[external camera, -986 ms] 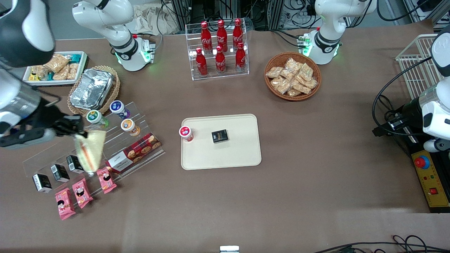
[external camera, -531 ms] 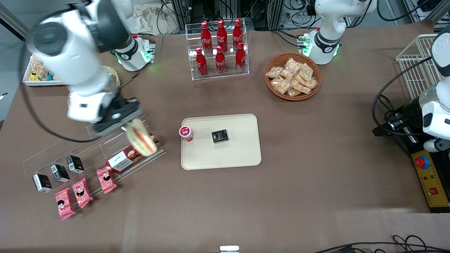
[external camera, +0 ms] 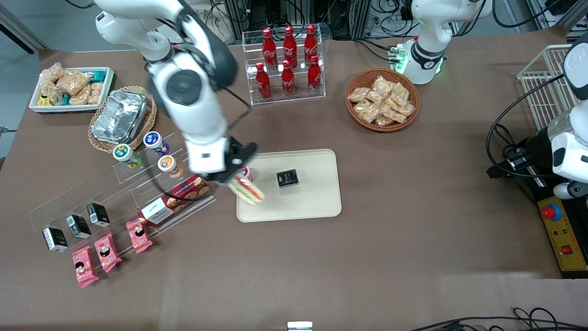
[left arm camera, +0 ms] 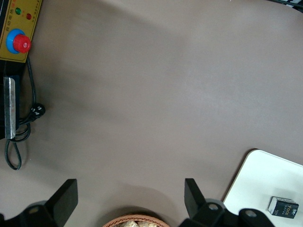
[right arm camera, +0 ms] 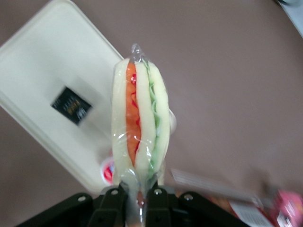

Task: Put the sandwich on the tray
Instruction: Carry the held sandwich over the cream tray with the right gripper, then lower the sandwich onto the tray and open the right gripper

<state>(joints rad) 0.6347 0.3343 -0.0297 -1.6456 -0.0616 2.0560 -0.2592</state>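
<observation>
Claw (external camera: 232, 177) pinching sandwich (external camera: 247, 190) above tray (external camera: 317, 202) edge — open tray nearer camera

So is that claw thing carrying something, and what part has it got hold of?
Yes: the gripper, above the cream tray's edge, pinches the clear-wrapped triangular sandwich by one narrow end, with the rest sticking out past its fingers.

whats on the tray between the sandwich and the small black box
Nothing: in the front view that stretch of the tray is bare. The pincer holds the sandwich over the tray's working-arm end, and the black box sits mid-tray.
</observation>
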